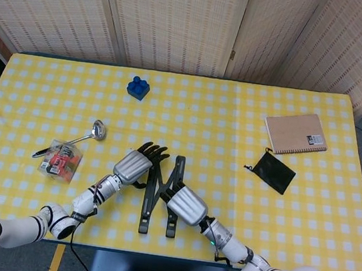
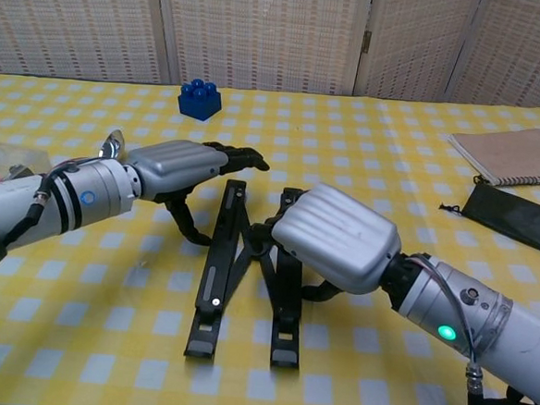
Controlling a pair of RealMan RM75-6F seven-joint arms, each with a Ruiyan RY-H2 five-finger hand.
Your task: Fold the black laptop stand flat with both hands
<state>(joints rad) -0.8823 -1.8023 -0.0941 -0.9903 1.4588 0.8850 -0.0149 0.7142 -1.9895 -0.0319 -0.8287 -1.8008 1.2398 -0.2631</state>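
Note:
The black laptop stand lies on the yellow checked table near the front edge, its two rails almost side by side with the cross links folded between them. My left hand sits at the stand's left side, fingers stretched over the far end of the left rail and thumb pointing down beside it. My right hand covers the middle of the right rail, with its fingers curled around it from above. The part of that rail under the hand is hidden.
A blue brick stands at the back of the table. A metal ladle and a clear packet lie to the left. A tan notebook and a black pouch lie at the right.

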